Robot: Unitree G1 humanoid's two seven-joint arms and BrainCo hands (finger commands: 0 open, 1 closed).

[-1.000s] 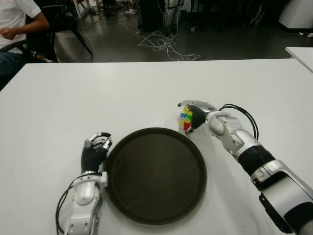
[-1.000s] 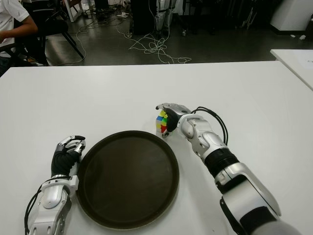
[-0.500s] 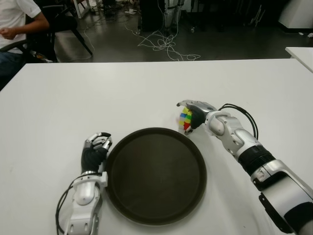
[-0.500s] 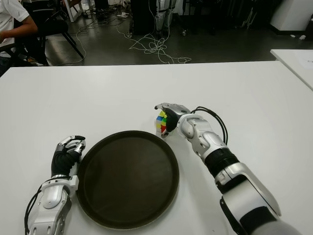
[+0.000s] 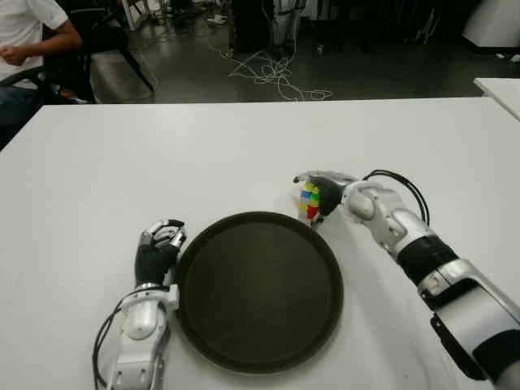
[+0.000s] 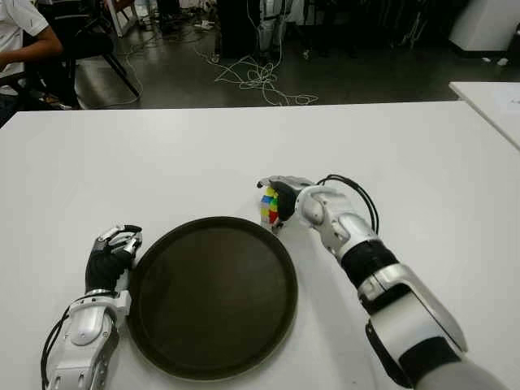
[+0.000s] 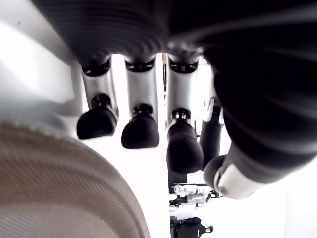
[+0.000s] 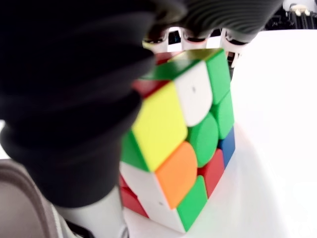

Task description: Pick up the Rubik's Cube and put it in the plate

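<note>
Head views, wide white table [image 5: 162, 146]. Round dark plate [image 5: 258, 291] near the table's front edge, bare inside. Rubik's Cube [image 5: 309, 201] just beyond the plate's far right rim, outside the plate, close to the rim without clearly touching it; whether lifted clear of the tabletop could not be told from the head views. Right hand [image 6: 284, 197] reached in from the right, wrapped around the cube, coloured faces turned toward the robot's left. Fingers [image 5: 313, 175] curved over the cube's top and far side.

Right wrist view: cube [image 8: 185, 144] filling the frame, gripped between the dark palm pad and the fingers beyond it; yellow, orange, green, red, white and blue tiles visible; lower corner shown at or just above the white surface.

Left hand [image 5: 157, 248] shown at the plate's left rim, just beside it, thumb side up. Left wrist view: fingers [image 7: 140, 131] loosely curled toward the thumb, nothing held between them.

Background beyond the table's far edge: dark floor with a tangle of white cables [image 5: 272, 73]; seated person [image 5: 24, 36] in a white shirt at the far left.
</note>
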